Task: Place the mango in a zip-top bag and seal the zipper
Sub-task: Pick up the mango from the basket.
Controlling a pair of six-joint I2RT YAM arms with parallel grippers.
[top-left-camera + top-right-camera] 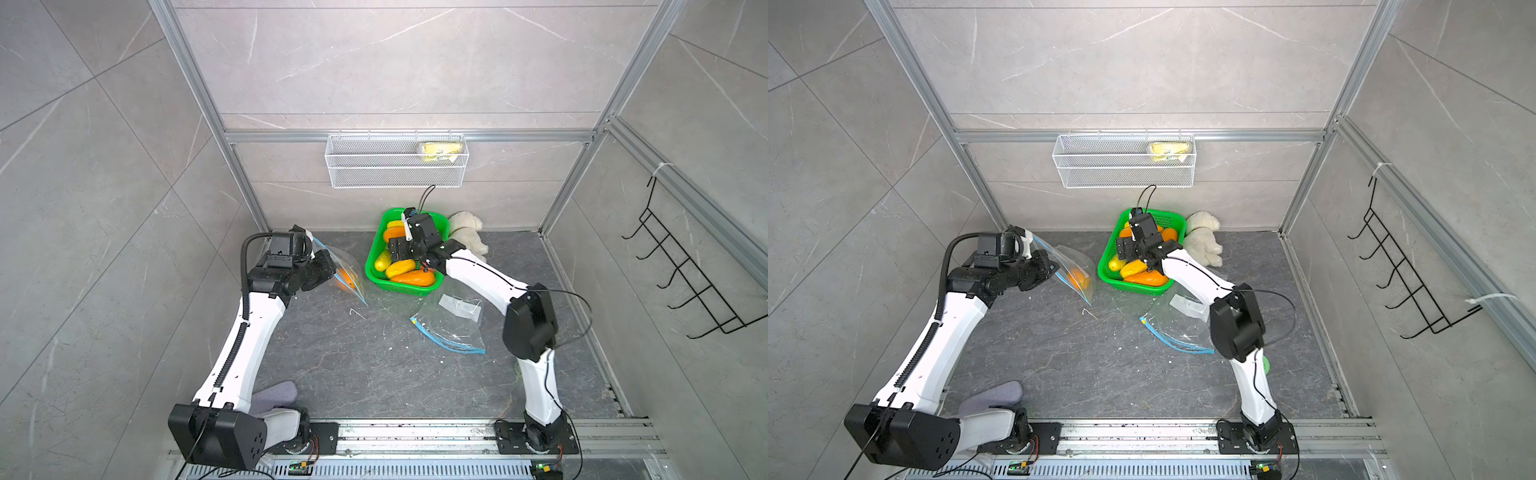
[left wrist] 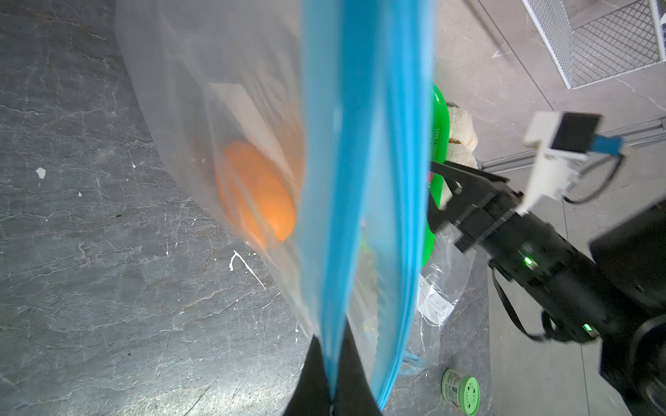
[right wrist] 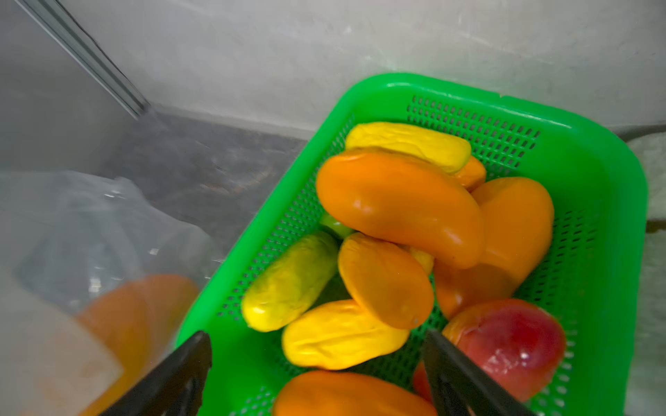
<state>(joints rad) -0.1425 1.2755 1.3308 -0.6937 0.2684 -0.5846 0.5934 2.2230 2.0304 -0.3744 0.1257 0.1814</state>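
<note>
My left gripper (image 2: pixel 333 396) is shut on one blue zipper strip of a clear zip-top bag (image 2: pixel 346 180) and holds it up off the table. The bag's two blue strips stand apart. An orange mango (image 2: pixel 256 194) lies inside the bag, which shows in both top views (image 1: pixel 343 262) (image 1: pixel 1073 264). My right gripper (image 3: pixel 317 336) hangs open over a green basket (image 3: pixel 468 90) with nothing between its fingers. Several yellow and orange mangoes and a red one lie in the basket. In a top view the right gripper (image 1: pixel 397 249) is above the basket's middle.
A second clear bag (image 1: pixel 453 328) with a blue zipper lies flat in front of the basket. A white plush toy (image 1: pixel 467 232) sits to the basket's right. A wire shelf (image 1: pixel 397 160) hangs on the back wall. A green-lidded can (image 2: pixel 461 392) lies near the right arm's base.
</note>
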